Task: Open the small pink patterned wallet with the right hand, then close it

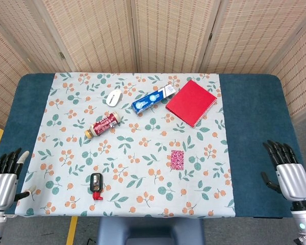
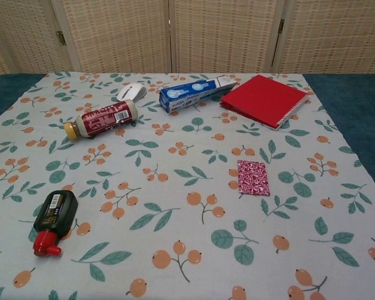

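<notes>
The small pink patterned wallet [image 1: 177,160] [image 2: 253,177] lies flat and closed on the floral cloth, right of centre. My right hand [image 1: 289,175] hovers at the table's near right edge, far right of the wallet, fingers spread and holding nothing. At the near left corner, my left hand [image 1: 3,176] is also empty with fingers apart. Neither hand shows in the chest view.
A red notebook [image 1: 191,102], a blue toothpaste box [image 1: 153,99], a white mouse [image 1: 114,97] and a red-labelled bottle [image 1: 104,125] lie across the far half. A black bottle with a red cap [image 1: 96,185] lies near the front left. Woven screens stand behind the table.
</notes>
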You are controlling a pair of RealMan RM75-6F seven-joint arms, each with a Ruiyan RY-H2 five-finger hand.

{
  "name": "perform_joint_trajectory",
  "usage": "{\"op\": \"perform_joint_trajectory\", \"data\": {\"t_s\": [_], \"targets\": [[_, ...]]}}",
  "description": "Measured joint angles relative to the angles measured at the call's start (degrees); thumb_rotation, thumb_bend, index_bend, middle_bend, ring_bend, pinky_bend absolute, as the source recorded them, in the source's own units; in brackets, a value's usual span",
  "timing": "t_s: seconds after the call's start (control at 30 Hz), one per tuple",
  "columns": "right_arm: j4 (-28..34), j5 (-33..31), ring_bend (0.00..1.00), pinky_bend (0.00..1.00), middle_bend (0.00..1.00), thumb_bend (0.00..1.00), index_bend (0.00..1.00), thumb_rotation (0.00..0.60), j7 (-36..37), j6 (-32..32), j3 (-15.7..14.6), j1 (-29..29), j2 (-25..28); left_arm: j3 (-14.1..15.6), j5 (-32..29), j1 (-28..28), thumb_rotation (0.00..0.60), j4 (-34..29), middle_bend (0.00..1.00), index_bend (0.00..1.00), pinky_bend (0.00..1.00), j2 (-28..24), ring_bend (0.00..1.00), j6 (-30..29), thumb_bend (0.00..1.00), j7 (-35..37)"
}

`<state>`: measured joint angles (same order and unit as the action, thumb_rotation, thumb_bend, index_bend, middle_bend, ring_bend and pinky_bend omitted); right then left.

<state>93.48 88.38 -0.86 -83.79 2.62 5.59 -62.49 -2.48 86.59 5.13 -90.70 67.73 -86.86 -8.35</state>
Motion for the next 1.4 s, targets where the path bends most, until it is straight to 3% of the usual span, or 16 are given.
{"op": "perform_joint_trajectory", "data": {"t_s": [0.37, 0.57, 0.63, 0.7, 0.77, 0.93, 1.4], "targets": [[3.5, -1.0, 0.08, 0.0, 0.17, 0.41, 0.14, 0.6, -3.1, 7.4, 0.3, 4.0, -0.1, 0.1, 0.7, -0.2, 0.6, 1.6, 0.0, 0.09, 0.0, 0.2, 0.0, -0.7, 0.21, 1.9], [5.1, -2.2, 0.0, 0.0, 0.05, 0.41, 0.19, 0.6, -4.5, 15.9, 0.8, 9.1, -1.6, 0.9, 1.5, -0.6, 0.6, 2.2, 0.0, 0.11, 0.0, 0.1, 0.01, -0.9, 0.21, 3.5], [5.7, -3.1, 0.0, 0.0, 0.05, 0.41, 0.18, 0.561, -5.2, 19.2, 1.0, 11.2, -2.7, 1.1, 1.5, -0.9, 0.6, 2.5, 0.0, 0.12, 0.0, 0.0, 0.01, -1.0, 0.21, 4.3], [6.0, -4.3, 0.0, 0.0, 0.04, 0.41, 0.19, 0.428, -5.6, 21.7, 1.3, 12.8, -3.9, 1.2, 1.4, -1.1, 0.6, 2.9, 0.0, 0.12, 0.0, -0.1, 0.02, -1.1, 0.21, 4.9], [6.3, -6.2, 0.0, 0.0, 0.04, 0.41, 0.19, 0.359, -5.9, 24.3, 1.7, 14.5, -5.3, 1.4, 1.4, -1.3, 0.6, 3.2, 0.0, 0.13, 0.0, -0.1, 0.03, -1.2, 0.21, 5.6], [6.3, -11.0, 0.0, 0.0, 0.05, 0.41, 0.25, 0.247, -6.2, 29.8, 2.8, 18.6, -9.2, 1.6, 1.6, -1.6, 0.6, 3.8, 0.0, 0.14, 0.0, -0.2, 0.05, -1.3, 0.21, 6.8], [0.3, -16.8, 0.0, 0.0, 0.06, 0.41, 0.26, 0.231, -14.9, 34.0, 3.4, 25.2, -19.3, 1.9, 1.7, -1.8, 0.6, 5.4, 0.0, 0.15, 0.0, 0.1, 0.06, -0.9, 0.21, 8.3]]}}
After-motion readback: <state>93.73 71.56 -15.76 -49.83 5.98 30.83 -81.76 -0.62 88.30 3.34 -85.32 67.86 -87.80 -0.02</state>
